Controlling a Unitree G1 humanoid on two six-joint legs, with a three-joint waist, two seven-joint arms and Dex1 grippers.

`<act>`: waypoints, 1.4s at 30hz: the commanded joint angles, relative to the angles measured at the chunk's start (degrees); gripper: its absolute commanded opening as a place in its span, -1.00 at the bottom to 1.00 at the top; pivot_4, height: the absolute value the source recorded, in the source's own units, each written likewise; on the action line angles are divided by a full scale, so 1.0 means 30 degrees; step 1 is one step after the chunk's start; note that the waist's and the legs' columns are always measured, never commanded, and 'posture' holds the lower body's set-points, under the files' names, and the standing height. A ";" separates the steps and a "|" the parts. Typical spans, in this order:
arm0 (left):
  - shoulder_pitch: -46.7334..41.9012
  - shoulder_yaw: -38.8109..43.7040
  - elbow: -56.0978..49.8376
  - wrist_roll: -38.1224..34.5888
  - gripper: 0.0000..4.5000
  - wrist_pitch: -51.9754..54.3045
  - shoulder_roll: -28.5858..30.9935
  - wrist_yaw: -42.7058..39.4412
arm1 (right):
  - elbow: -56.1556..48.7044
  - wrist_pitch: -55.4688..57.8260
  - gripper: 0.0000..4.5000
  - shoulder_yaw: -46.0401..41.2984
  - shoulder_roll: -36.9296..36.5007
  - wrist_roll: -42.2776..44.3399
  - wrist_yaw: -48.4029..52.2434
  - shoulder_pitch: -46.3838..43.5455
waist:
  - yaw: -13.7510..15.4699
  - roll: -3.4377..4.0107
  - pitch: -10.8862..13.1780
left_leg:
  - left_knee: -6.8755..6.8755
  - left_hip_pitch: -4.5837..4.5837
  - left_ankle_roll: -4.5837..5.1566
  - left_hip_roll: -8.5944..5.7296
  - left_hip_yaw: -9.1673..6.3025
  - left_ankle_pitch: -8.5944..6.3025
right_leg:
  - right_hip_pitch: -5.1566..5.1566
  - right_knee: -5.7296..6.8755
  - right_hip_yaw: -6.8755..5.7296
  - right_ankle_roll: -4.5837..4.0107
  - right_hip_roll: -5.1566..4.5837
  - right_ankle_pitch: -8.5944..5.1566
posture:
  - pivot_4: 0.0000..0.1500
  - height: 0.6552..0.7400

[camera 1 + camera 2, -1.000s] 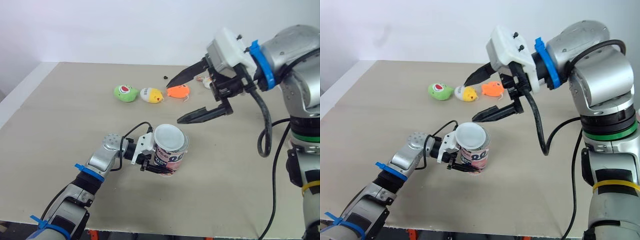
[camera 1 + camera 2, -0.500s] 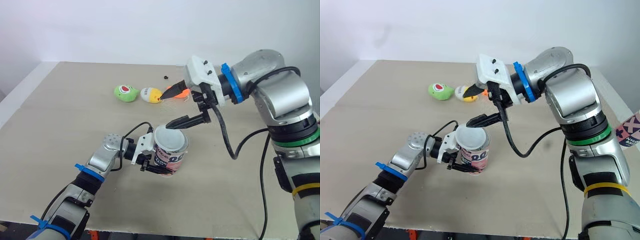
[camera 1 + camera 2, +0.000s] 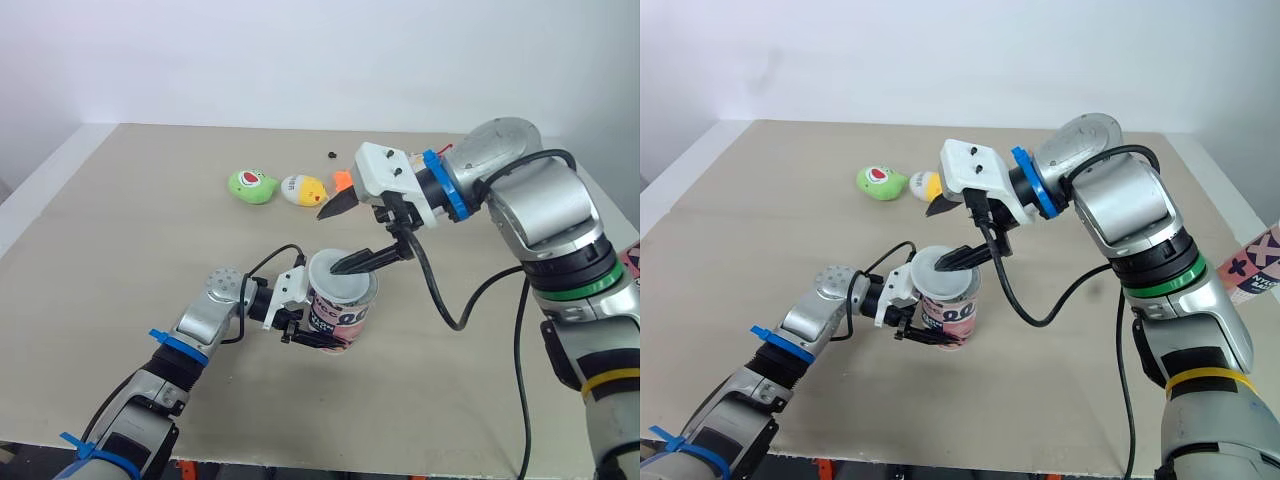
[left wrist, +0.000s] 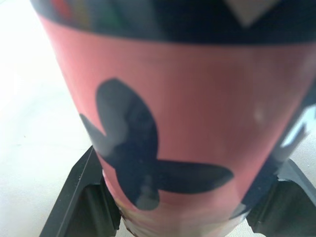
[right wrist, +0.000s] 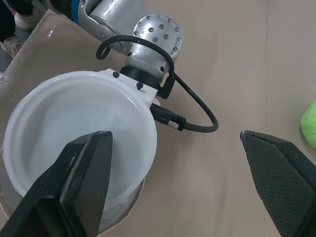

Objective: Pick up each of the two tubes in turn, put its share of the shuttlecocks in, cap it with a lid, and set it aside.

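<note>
My left arm reaches in from the near left corner of the counter (image 3: 120, 260), forearm low and wrist about level, so that my left fingers (image 3: 322, 328) lie sideways. They are closed on the tube (image 3: 345, 318), one on each side of its lower half, and in the left wrist view its pink and black wall is pressed between them. The tube stands roughly upright near the middle of the counter, a little toward the near edge. I cannot tell whether its base touches the surface. The white lid (image 5: 74, 133) sits in its mouth, hollow side up.

My right arm comes from the right edge with the elbow bent and the forearm crossing toward the left. The wrist is turned so that my right fingers (image 3: 328, 240) point left and slightly down. They are spread wide and hold nothing. The lower one lies over the far right part of the lid's rim, though I cannot tell if it touches. The upper one ends just beside the yellow toy (image 3: 303, 189).

Toward the far edge lie a green toy (image 3: 250, 186), the yellow one and an orange toy (image 3: 342, 181) in a row, the orange partly hidden behind my right wrist
</note>
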 commanded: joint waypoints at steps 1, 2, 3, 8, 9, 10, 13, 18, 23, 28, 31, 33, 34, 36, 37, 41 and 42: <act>0.0587 -0.0776 0.0682 0.0805 0.14 0.0512 0.0189 0.0117 | -0.0333 -0.0217 0.97 -0.0046 -0.0366 -0.0219 0.0289 0.0159 | 0.0001 0.0000 0.0000 | 0.0000 0.0001 0.0000 0.0000 -0.0001 0.0000 | 0.0001 0.0001 0.0000 -0.0004 0.0000 -0.0002 | 1.00 1.00; 0.0581 -0.0783 0.0679 0.0800 0.14 0.0514 0.0197 0.0127 | -0.0342 -0.0221 0.81 -0.0064 -0.0388 -0.0244 0.0317 0.0172 | -0.0001 0.0001 0.0000 | 0.0001 0.0003 0.0000 0.0001 -0.0001 0.0000 | 0.0002 0.0001 0.0000 -0.0009 0.0000 -0.0005 | 1.00 1.00; 0.0575 -0.0786 0.0682 0.0793 0.14 0.0510 0.0199 0.0138 | -0.0325 -0.0191 0.75 -0.0090 -0.0396 -0.0244 0.0343 0.0139 | -0.0001 0.0000 0.0000 | 0.0000 0.0004 0.0000 0.0001 -0.0001 0.0000 | 0.0001 0.0001 0.0002 -0.0012 0.0000 -0.0004 | 1.00 1.00; 0.0483 -0.0763 0.0816 0.0805 0.14 0.0447 0.0154 0.0176 | -0.0323 -0.0307 -0.31 -0.0235 -0.0510 -0.0277 0.0681 0.0109 | -0.0007 0.0000 0.0000 | 0.0006 0.0011 0.0000 0.0003 -0.0003 0.0001 | 0.0001 0.0001 0.0002 -0.0049 0.0002 -0.0019 | 1.00 1.00; 0.0457 -0.0752 0.0840 0.0808 0.14 0.0437 0.0138 0.0188 | -0.0378 -0.0340 -0.44 -0.0263 -0.0579 -0.0250 0.0812 0.0143 | -0.0008 0.0001 0.0000 | 0.0006 0.0013 0.0000 0.0002 0.0000 0.0001 | 0.0000 0.0001 0.0001 -0.0049 0.0002 -0.0018 | 1.00 1.00; 0.0444 -0.0743 0.0853 0.0810 0.14 0.0430 0.0126 0.0198 | -0.0418 -0.0351 -0.69 -0.0286 -0.0620 -0.0229 0.0907 0.0169 | -0.0008 0.0001 0.0000 | 0.0007 0.0016 0.0000 0.0004 -0.0001 0.0001 | 0.0001 0.0001 0.0001 -0.0048 0.0005 -0.0018 | 1.00 1.00; 0.0430 -0.0727 0.0881 0.0815 0.14 0.0403 0.0108 0.0224 | -0.0461 -0.0396 -0.96 -0.0325 -0.0672 -0.0215 0.1008 0.0210 | -0.0008 0.0000 0.0000 | 0.0011 0.0037 0.0000 0.0007 0.0001 0.0003 | 0.0009 0.0001 0.0000 -0.0049 0.0013 -0.0019 | 1.00 1.00; 0.0440 -0.0747 0.0857 0.0818 0.14 0.0416 0.0078 0.0253 | -0.0417 -0.0494 -0.96 -0.0441 -0.0833 -0.0218 0.1104 0.0151 | -0.0008 0.0000 0.0000 | 0.0017 0.0036 -0.0007 0.0019 0.0003 0.0011 | 0.0005 0.0001 0.0002 -0.0043 0.0013 -0.0017 | 1.00 1.00; 0.0432 -0.0771 0.0877 0.0804 0.14 0.0421 0.0042 0.0216 | -0.0143 -0.0440 -0.96 -0.0811 -0.1033 -0.0109 0.1275 -0.0598 | -0.0006 0.0001 0.0000 | 0.0016 0.0031 -0.0008 0.0019 0.0001 0.0011 | 0.0006 0.0001 0.0004 -0.0052 0.0010 -0.0015 | 1.00 1.00; 0.0429 -0.0809 0.0926 0.0821 0.14 0.0418 -0.0014 0.0212 | -0.0349 -0.0386 -0.96 -0.1167 -0.1505 0.0498 0.2223 -0.1661 | -0.0002 0.0002 0.0003 | 0.0015 0.0026 -0.0008 0.0019 0.0002 0.0011 | 0.0000 0.0000 0.0007 -0.0049 0.0000 -0.0015 | 1.00 1.00; 0.0433 -0.0806 0.0960 0.0821 0.14 0.0420 -0.0063 0.0233 | -0.0268 -0.0424 -0.96 -0.1228 -0.1710 0.0683 0.2486 -0.2189 | 0.0001 0.0002 0.0002 | 0.0012 0.0022 -0.0009 0.0018 -0.0003 0.0009 | 0.0001 -0.0002 0.0005 -0.0062 -0.0003 -0.0023 | 1.00 1.00; 0.0445 -0.0815 0.0954 0.0818 0.14 0.0438 -0.0096 0.0245 | -0.0225 -0.0573 -0.96 -0.1227 -0.1861 0.0763 0.2604 -0.2323 | 0.0001 0.0002 0.0002 | 0.0007 0.0020 -0.0009 0.0013 -0.0002 0.0009 | -0.0002 -0.0002 0.0007 -0.0065 -0.0012 -0.0024 | 1.00 1.00; 0.0447 -0.0821 0.0955 0.0823 0.14 0.0437 -0.0114 0.0259 | -0.0232 -0.0689 -0.96 -0.1176 -0.1955 0.0732 0.2685 -0.2338 | 0.0004 0.0002 0.0002 | 0.0006 0.0019 -0.0009 0.0012 -0.0003 0.0008 | -0.0001 -0.0002 0.0006 -0.0067 -0.0012 -0.0024 | 1.00 1.00; 0.0453 -0.0818 0.0959 0.0826 0.14 0.0442 -0.0128 0.0266 | -0.0339 -0.1066 -0.96 -0.0938 -0.2210 0.0575 0.2952 -0.2332 | 0.0014 0.0003 0.0003 | 0.0007 0.0012 -0.0009 0.0006 -0.0005 0.0009 | 0.0000 -0.0001 0.0006 -0.0065 -0.0015 -0.0025 | 1.00 1.00; 0.0465 -0.0815 0.0980 0.0836 0.14 0.0422 -0.0119 0.0259 | -0.0447 -0.1390 -0.96 -0.0544 -0.2439 0.0485 0.3039 -0.2404 | 0.0014 0.0002 0.0003 | 0.0007 0.0009 -0.0009 0.0000 -0.0006 0.0009 | -0.0001 -0.0002 0.0006 -0.0062 -0.0024 -0.0027 | 1.00 1.00; 0.0482 -0.0830 0.1026 0.0856 0.14 0.0408 -0.0081 0.0201 | -0.0399 -0.3509 -0.96 0.1637 -0.3121 -0.0325 0.3097 -0.2974 | 0.0006 0.0006 0.0004 | 0.0005 0.0010 -0.0010 -0.0010 0.0005 0.0008 | -0.0009 -0.0005 0.0007 -0.0057 -0.0043 -0.0030 | 1.00 1.00; 0.0476 -0.0835 0.1029 0.0853 0.14 0.0416 -0.0081 0.0187 | -0.0216 -0.4113 -0.96 0.2262 -0.3071 -0.0725 0.3097 -0.3172 | 0.0005 0.0006 0.0004 | 0.0004 0.0011 -0.0010 -0.0011 0.0007 0.0008 | -0.0013 -0.0007 0.0007 -0.0052 -0.0043 -0.0033 | 1.00 1.00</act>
